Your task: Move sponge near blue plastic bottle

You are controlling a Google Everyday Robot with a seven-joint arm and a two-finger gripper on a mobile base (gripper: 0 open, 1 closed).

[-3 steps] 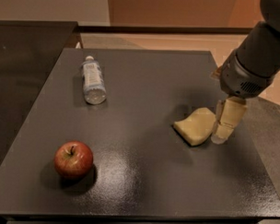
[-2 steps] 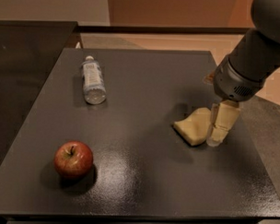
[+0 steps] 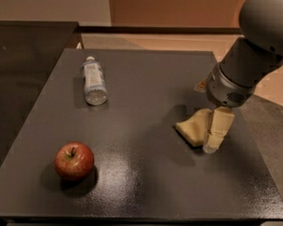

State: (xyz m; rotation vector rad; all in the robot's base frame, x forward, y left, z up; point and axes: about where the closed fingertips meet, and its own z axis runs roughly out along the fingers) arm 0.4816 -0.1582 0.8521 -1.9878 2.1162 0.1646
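The pale yellow sponge [image 3: 191, 128] lies flat on the dark table [image 3: 144, 175], right of the middle. My gripper [image 3: 211, 141] hangs from the grey arm [image 3: 236, 76] and is down at the sponge's right end, touching or overlapping it; that end is hidden behind the gripper. The blue plastic bottle [image 3: 93, 80] lies on its side at the back left of the table, white cap pointing away, far from the sponge.
A red apple [image 3: 74, 160] sits at the front left of the table. A black counter [image 3: 27, 59] adjoins the table on the left. The table's right edge is close to the gripper.
The arm has shifted a little to the left and lower, bringing the gripper closer over the sponge's right end. The sponge, bottle and apple have hardly moved.
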